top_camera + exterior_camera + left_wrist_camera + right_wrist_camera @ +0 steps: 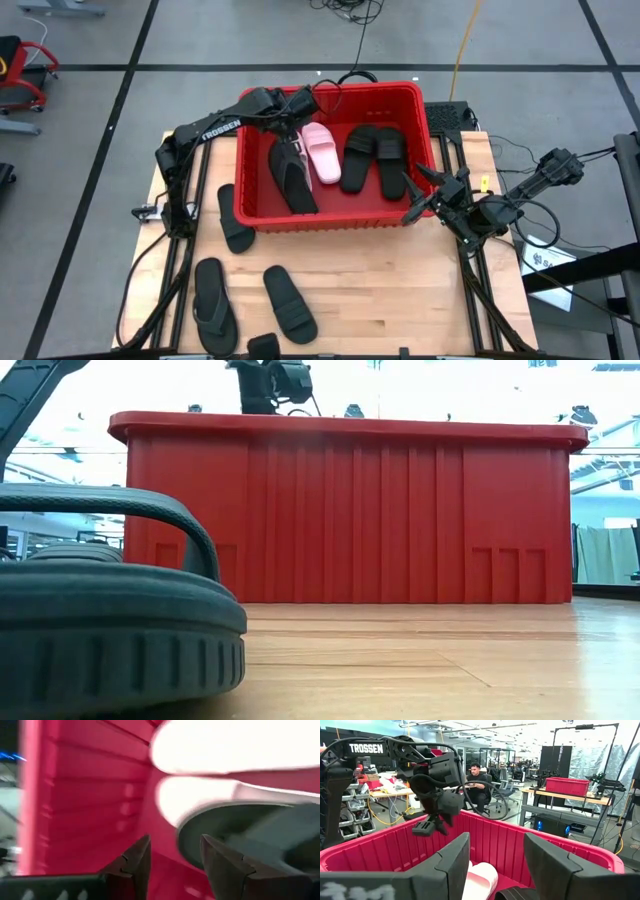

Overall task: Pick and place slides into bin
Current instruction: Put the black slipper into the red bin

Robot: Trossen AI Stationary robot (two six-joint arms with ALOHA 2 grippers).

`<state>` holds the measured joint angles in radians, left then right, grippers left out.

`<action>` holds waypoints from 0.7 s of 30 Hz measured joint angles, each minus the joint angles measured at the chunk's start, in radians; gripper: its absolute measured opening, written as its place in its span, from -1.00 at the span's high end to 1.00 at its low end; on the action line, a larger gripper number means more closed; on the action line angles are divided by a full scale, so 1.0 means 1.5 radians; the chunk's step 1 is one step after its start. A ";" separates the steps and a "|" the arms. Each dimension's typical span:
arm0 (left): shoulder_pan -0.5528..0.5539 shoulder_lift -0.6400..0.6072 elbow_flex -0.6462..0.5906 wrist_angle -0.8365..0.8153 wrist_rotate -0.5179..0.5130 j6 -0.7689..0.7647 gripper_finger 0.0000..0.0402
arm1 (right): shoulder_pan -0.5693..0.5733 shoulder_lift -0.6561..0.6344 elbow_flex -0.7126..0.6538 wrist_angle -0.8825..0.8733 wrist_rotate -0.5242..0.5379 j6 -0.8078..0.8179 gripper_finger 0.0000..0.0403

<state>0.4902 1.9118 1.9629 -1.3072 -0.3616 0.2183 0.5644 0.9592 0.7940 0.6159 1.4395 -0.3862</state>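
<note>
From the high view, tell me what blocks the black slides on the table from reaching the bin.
Only the bin's near wall stands between the three black slides on the table and its inside; each must be lifted over the rim. The table between is bare.

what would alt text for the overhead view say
Seen from above, a red bin on a wooden table holds several sandals, black ones and a pink one. The left gripper hangs open over the bin's far left corner; the right gripper waits open at its right wall. Three black sandals lie on the table in front.
</note>
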 joint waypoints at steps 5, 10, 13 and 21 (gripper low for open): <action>-0.014 -0.001 0.000 -0.120 0.112 -0.010 0.22 | 0.000 0.000 0.000 0.000 0.000 0.000 0.13; -0.035 -0.001 0.000 -0.152 0.194 0.047 0.22 | 0.000 0.000 0.000 0.000 0.000 -0.003 0.13; -0.037 -0.002 -0.010 -0.135 0.224 0.066 0.22 | 0.000 0.000 0.000 0.000 0.000 -0.017 0.13; -0.064 -0.002 -0.069 -0.078 0.279 0.123 0.22 | 0.000 -0.001 0.000 0.002 -0.001 -0.018 0.13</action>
<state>0.3949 1.9091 1.8597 -1.4247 0.0566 0.4025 0.5645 0.9573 0.7944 0.6189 1.4387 -0.4129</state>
